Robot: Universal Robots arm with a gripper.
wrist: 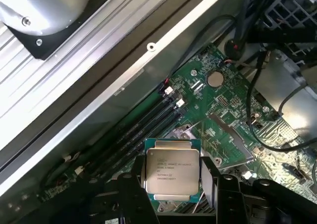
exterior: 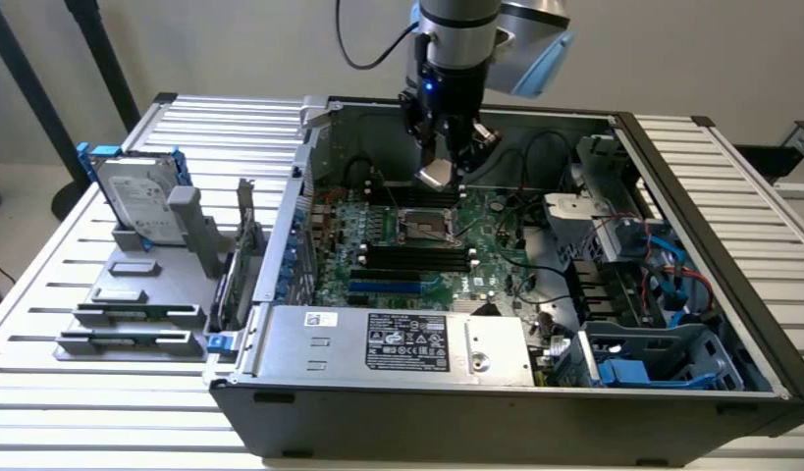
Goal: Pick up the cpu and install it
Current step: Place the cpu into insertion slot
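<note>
The cpu, a small square chip with a silvery printed top and a thin green edge, sits between my black fingers, which press on two opposite sides of it. My gripper is shut on it. In the exterior view the gripper hangs inside the open computer case with the cpu tilted at its tip, a short way above the green motherboard. The open metal socket lies just below and slightly toward the front of the case.
Dark memory sticks lie in slots in front of the socket. Black cables loop at the back right of the case. A power supply fills the front. A hard drive stands on a grey holder outside, at the exterior view's left.
</note>
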